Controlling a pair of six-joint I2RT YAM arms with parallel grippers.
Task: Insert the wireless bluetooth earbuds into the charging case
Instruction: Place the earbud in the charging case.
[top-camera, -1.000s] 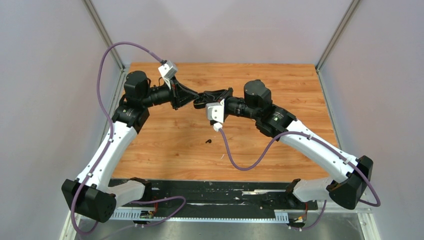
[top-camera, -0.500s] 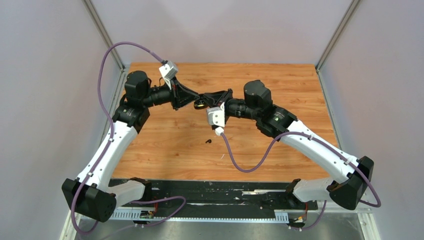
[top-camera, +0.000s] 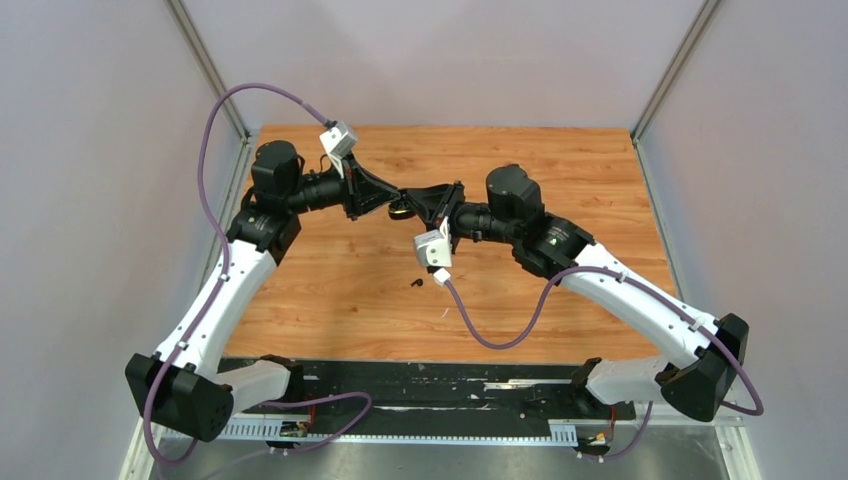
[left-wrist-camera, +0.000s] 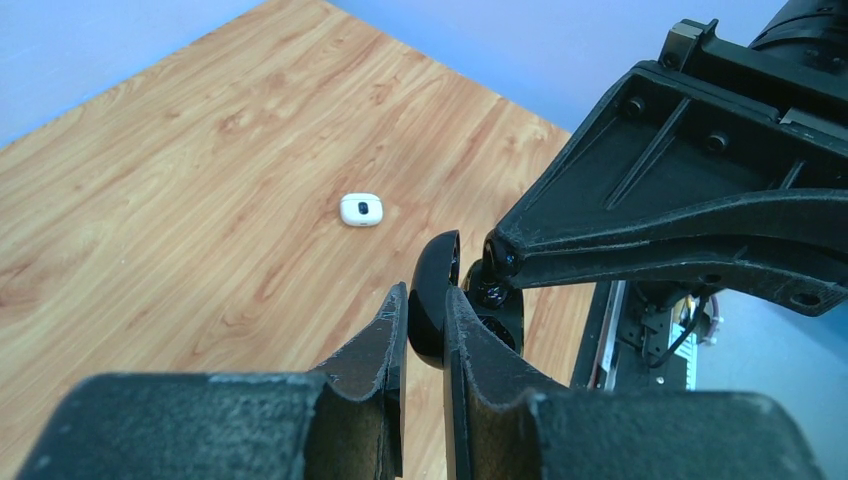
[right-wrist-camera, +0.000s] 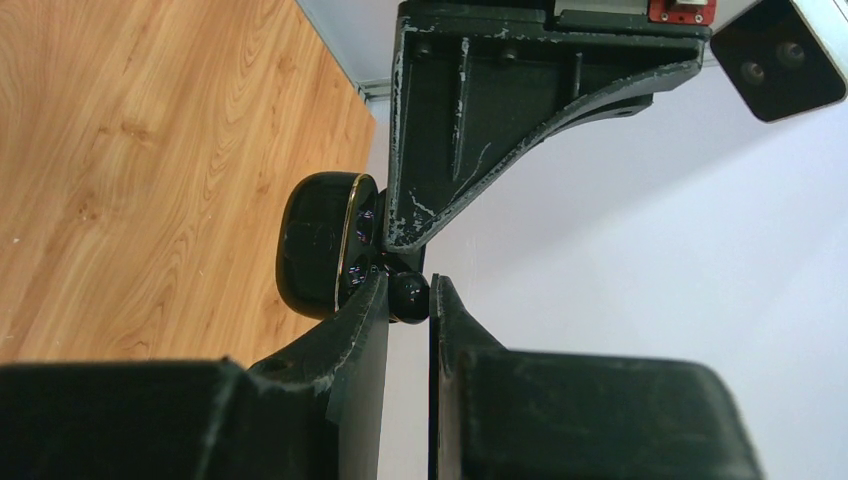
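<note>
Earbud insertion under way, held clear of the table.
Left gripper (left-wrist-camera: 426, 318) is clamped tight on the black charging case (right-wrist-camera: 315, 245). Right gripper (right-wrist-camera: 408, 285), nearly closed, pinches a black earbud (right-wrist-camera: 408, 298) at the case opening, apparently not yet seated. A second black earbud (top-camera: 417, 283) lies below.

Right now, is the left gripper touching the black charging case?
Touching. Left wrist view: the left gripper is shut on the black charging case, one finger against each side.

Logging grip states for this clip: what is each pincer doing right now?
Left pincer: closed on the black charging case.
Right pincer: closed on a black earbud, right beside the case.
</note>
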